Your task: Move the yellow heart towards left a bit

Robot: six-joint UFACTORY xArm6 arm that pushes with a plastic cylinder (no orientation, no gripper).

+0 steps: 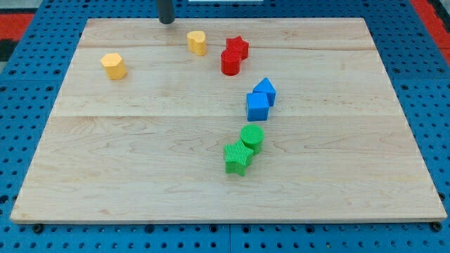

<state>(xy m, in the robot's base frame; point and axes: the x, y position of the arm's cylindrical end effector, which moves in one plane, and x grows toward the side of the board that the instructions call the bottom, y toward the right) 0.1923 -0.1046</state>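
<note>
The yellow heart (197, 42) stands near the view's top, just left of the red blocks. My tip (166, 21) is at the board's top edge, up and to the left of the yellow heart, with a gap between them. A yellow hexagon (113, 66) lies further left.
A red star (238, 47) and a red cylinder (230, 62) touch each other right of the heart. Two blue blocks (264, 90) (257, 106) sit mid-right. A green cylinder (252, 138) and a green star (238, 158) lie below them. The wooden board (140, 176) rests on a blue pegboard.
</note>
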